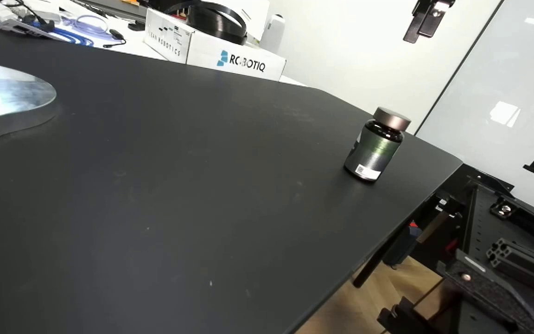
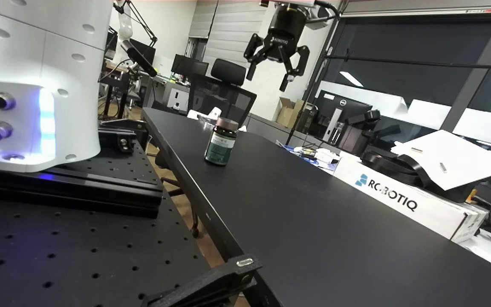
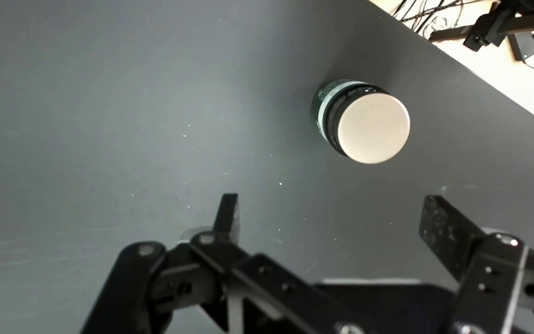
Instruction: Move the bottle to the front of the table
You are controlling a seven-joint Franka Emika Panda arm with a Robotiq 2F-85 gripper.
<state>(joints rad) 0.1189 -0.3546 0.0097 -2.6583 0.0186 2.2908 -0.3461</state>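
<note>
The small dark bottle [image 1: 372, 150] with a brownish cap stands upright on the black table [image 1: 193, 185], near a straight edge. It also shows in an exterior view [image 2: 220, 147], its label green and white. In the wrist view I look down on its pale cap [image 3: 373, 128], right of centre. My gripper [image 2: 267, 80] is open and empty, raised well above the table. In the wrist view the gripper's fingers [image 3: 332, 215] are wide apart, with the bottle beyond their tips in the picture. Only a small part of the gripper [image 1: 422, 25] shows at the top of an exterior view.
A white Robotiq box [image 1: 234, 60] stands past the table's far side, with cables beside it. A shiny metal piece [image 1: 7, 99] lies on the table. The robot's white base [image 2: 53, 85] stands on a perforated black platform [image 2: 70, 251] beside the table edge.
</note>
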